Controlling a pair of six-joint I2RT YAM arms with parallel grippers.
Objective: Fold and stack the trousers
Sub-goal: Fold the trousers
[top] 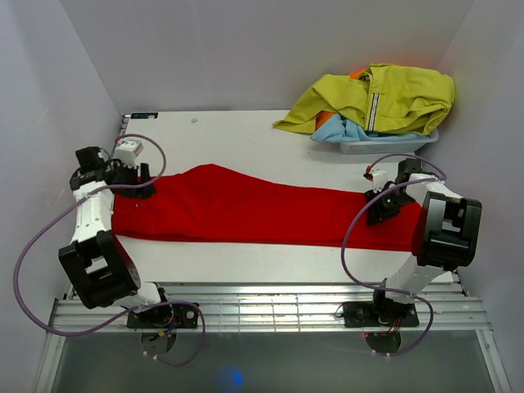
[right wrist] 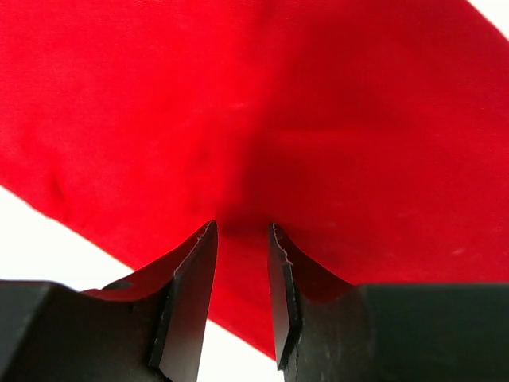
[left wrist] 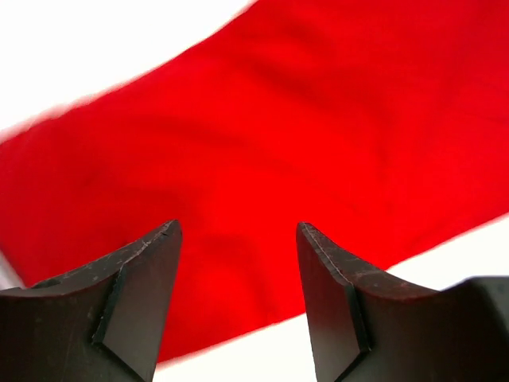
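Note:
The red trousers lie stretched flat across the white table from left to right. My left gripper is over their left end. In the left wrist view it is open wide and empty, with red fabric below and between the fingers. My right gripper is low over the right end. In the right wrist view it is open with a narrow gap, its tips at the cloth. Flat fabric and bare table show between its fingers.
A white bin at the back right holds a yellow-green jacket, a light blue garment and something orange. Grey walls close in on three sides. A metal rail runs along the near edge.

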